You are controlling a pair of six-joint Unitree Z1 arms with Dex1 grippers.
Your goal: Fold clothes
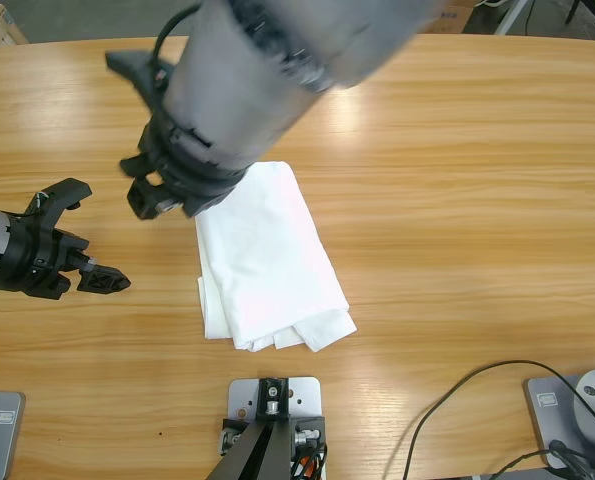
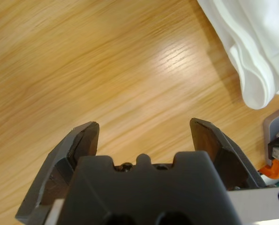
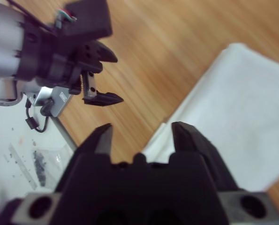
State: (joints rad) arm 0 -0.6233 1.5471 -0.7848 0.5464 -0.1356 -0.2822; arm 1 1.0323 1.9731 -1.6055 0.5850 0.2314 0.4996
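The folded white T-shirt (image 1: 267, 262) lies mid-table, long axis running 11 to 5 o'clock, my empty right gripper (image 1: 157, 196) spread just off its 11 o'clock corner (the nearer one), my left gripper (image 1: 82, 240) spread at 9 o'clock, apart.
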